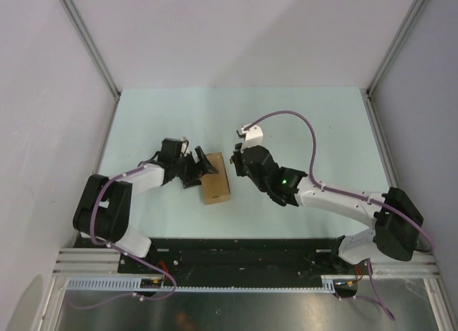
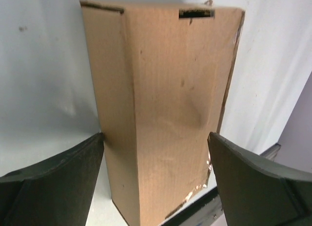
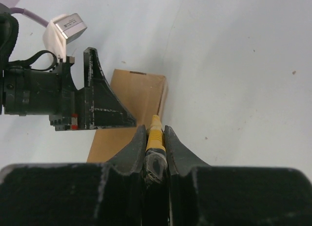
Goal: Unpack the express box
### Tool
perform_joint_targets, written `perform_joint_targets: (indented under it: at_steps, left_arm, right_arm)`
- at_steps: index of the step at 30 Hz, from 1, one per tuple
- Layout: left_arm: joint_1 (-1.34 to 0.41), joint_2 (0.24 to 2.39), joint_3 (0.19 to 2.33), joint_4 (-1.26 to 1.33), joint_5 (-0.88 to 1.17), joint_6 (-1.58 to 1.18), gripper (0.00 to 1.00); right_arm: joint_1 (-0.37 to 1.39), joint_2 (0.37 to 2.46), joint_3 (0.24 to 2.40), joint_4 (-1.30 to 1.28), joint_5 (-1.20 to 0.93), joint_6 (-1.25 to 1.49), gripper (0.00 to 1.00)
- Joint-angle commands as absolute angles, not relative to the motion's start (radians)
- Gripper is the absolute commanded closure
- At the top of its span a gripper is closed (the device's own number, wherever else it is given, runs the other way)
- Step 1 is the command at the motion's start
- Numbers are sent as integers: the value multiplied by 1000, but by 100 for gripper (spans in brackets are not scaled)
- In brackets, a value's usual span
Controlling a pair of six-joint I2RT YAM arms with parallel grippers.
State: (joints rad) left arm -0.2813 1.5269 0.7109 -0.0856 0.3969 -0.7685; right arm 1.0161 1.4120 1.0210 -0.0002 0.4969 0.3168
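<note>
The step in hand appears to be slitting the seal; unpacking proper has not begun. Left of centre in the top view, the express box (image 1: 215, 178) lies flat on the worktop (image 1: 308, 124), lid flap down, so whatever is inside stays hidden. The left fingers (image 2: 58, 182) straddle it, spread wide with one at each long edge, filling the lower corners of the wrist view. Whether they press on the cardboard cannot be told. Just right of the box, the right fingers (image 3: 131, 153) are clenched on a yellow-black utility knife (image 3: 155, 135), its tip pointing at the box's right edge. The next move likely calls for a steadied box and a shallow cut along the taped seam.
</note>
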Motion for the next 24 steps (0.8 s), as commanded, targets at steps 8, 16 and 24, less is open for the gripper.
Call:
perform_joint_targets:
  at_steps: [8, 16, 24]
  left_arm:
    - [-264, 1603, 784, -55, 428, -744, 8]
    - [-261, 1643, 721, -57, 469, -896, 28]
    - [-261, 1611, 666, -58, 462, -963, 34]
  right_arm:
    - [1031, 1614, 1104, 147, 618, 307, 100]
    - [1040, 1709, 1170, 124, 701, 318, 100]
    - [1040, 1743, 1200, 137, 730, 292, 100]
